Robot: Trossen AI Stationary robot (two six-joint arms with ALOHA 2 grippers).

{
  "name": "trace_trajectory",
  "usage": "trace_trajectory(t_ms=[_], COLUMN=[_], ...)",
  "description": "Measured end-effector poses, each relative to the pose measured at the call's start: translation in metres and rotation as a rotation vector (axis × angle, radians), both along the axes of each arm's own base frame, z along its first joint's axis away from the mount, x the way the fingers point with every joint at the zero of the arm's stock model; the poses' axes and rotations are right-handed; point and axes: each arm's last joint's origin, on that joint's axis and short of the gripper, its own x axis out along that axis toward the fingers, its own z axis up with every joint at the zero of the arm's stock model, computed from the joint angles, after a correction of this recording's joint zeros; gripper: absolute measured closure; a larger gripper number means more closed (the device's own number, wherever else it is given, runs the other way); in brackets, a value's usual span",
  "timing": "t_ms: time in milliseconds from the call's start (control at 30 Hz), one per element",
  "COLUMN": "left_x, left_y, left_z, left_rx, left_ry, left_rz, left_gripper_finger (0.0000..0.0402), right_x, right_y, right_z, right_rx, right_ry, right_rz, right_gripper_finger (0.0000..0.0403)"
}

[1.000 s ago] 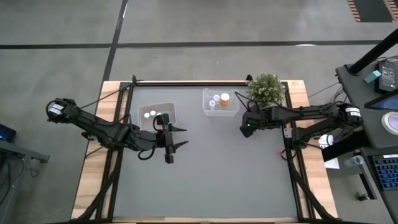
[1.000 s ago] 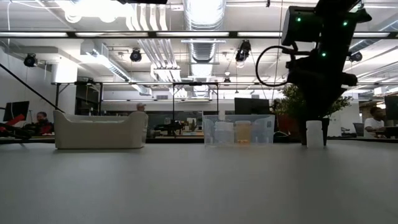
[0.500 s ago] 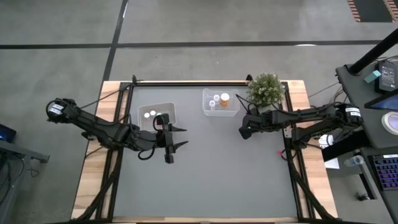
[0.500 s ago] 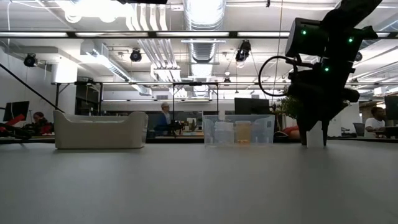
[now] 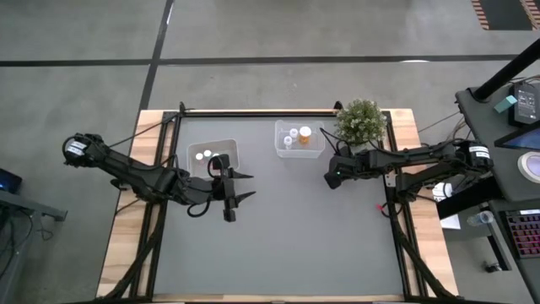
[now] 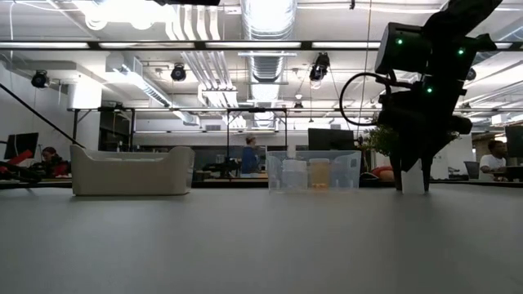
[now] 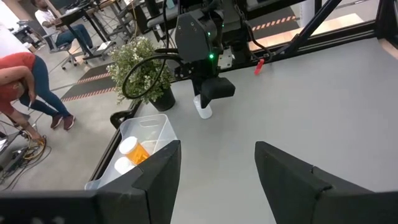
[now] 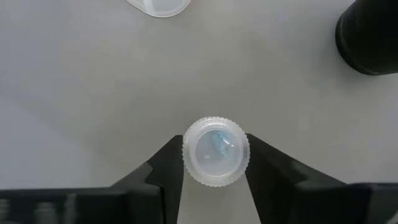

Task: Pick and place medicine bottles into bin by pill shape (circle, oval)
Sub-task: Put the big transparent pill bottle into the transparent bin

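A small white medicine bottle [image 8: 216,149] with a ribbed round cap stands on the grey table beside the potted plant [image 5: 361,121]. My right gripper [image 8: 216,159] is shut on it; the low view shows the bottle [image 6: 414,176] under the gripper. My left gripper [image 5: 251,186] waits open above the table beside the white bin [image 5: 213,154], which holds white-capped bottles. The clear bin [image 5: 299,139] holds three bottles, one of them orange. My right gripper pinches the bottle's cap between its two fingers, one on each side of the ribbed rim [image 8: 186,163]. The fingers come slanting down from above. The bottle stands upright with its base [image 6: 414,189] on the table.
The plant's black pot [image 8: 370,37] stands close to the held bottle, and the clear bin's corner [image 8: 158,6] is just beyond it. A small red thing [image 7: 259,65] lies near the table's right edge. The near half of the grey mat [image 5: 287,253] is bare. People move in the room behind.
My right gripper has come down over the bottle, so its fingers now cover the bottle's top in the low view. The bottle has stayed standing in its place.
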Motion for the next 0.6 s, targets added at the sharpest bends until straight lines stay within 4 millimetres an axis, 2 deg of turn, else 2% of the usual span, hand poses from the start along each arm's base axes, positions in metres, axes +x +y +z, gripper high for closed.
trace_trajectory(t_ms=[233,600], left_x=[0.0,0.0], left_y=[0.0,0.0], left_z=[-0.002,-0.005], left_rx=[0.003,0.007], left_ry=[0.007,0.016], left_rz=[0.0,-0.001], left_gripper_finger=[0.021,0.021], right_x=[0.007,0.042], right_y=[0.005,0.018], right_z=[0.006,0.054], right_rx=[0.093,0.042], right_ry=[-0.056,-0.274], right_rz=[0.039,0.175], right_gripper_finger=[0.025,0.0259])
